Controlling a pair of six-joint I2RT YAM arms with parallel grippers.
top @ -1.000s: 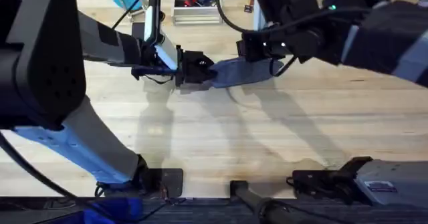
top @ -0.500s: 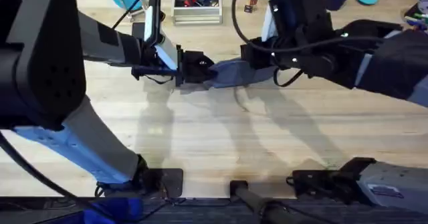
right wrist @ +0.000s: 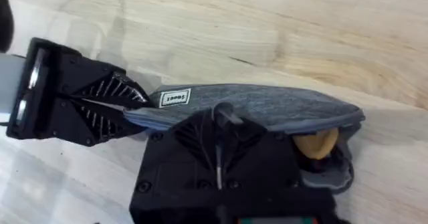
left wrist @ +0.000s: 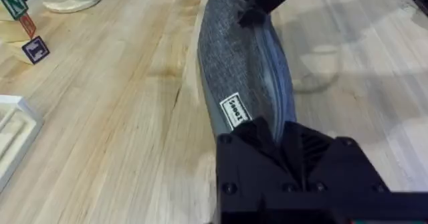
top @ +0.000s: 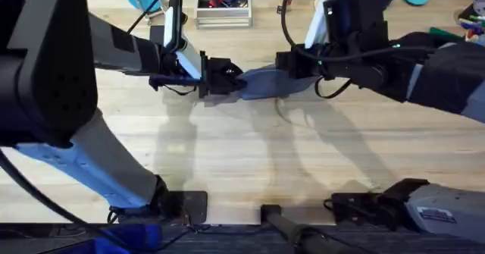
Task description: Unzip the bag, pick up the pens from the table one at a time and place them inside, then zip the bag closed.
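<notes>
We are seeing the bag [top: 267, 82] stretched lengthwise between the two grippers, over the table [top: 250, 155] toward its far side. In the right wrist view the pouch [right wrist: 267, 109] is showing its white label facing up, and its far end is gaping, with a tan-yellow object [right wrist: 315, 144] sitting inside the opening. The left gripper [top: 231, 82] is clamping one end of the bag, its black fingers [left wrist: 257, 132] closing tight on the fabric just beside the label. The right gripper [top: 292, 61] is sitting partway along, its fingers narrowed on the bag's top edge. Well apart from the fingers, wooden letter blocks [left wrist: 20, 27] are lying on the table.
</notes>
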